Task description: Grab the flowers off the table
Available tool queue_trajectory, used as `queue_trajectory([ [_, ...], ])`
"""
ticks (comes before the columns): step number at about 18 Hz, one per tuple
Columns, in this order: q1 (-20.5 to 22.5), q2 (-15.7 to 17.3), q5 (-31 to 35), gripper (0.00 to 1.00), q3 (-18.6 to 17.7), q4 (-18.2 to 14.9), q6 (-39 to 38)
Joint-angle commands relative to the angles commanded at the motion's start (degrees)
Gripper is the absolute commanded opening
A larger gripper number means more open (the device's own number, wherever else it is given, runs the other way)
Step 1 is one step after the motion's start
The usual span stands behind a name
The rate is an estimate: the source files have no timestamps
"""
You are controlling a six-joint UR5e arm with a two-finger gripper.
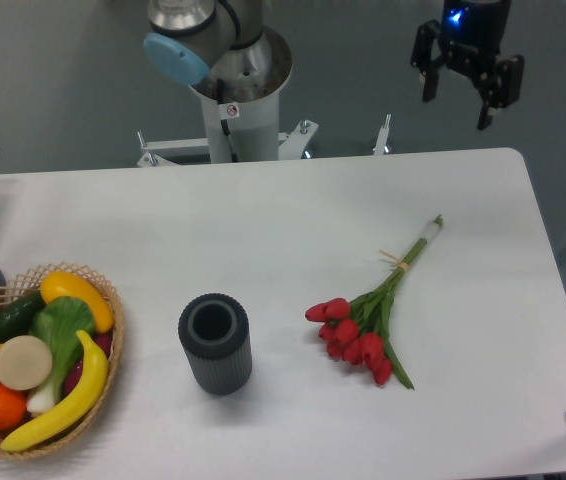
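Lying flat on table (263,230), flowers (373,320), stems toward 1 o'clock; gripper (466,92) high at 1 o'clock, fingers spread, empty.

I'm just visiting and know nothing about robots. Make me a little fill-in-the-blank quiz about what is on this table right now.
1. The flowers lying on the table have buds coloured ____.
2. The gripper hangs above the table's far edge, its jaws ____ and holding nothing.
3. The dark ribbed cup stands between the flowers and the wicker ____ of fruit and vegetables.
4. The long yellow fruit at the front of that container is a ____.

Missing words: red; open; basket; banana
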Motion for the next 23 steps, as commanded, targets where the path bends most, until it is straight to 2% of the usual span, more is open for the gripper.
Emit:
queue_trajectory([
  [7, -0.6, -0.7, -3.1, 1.00, -0.3, 0.3, -11.1],
  [14, -4.8, -4.6, -5.4, 1.00, -0.5, 0.4, -20.3],
  [16, -5.9, -6.1, -4.8, 1.00, -0.6, 1.7, -23.1],
  [21, -7.3, -9.1, -4.5, 1.00, -1.1, 2.3, -23.3],
  [23, -7.6, -10.5, -2.4, 1.00, -0.8, 2.3, -23.6],
])
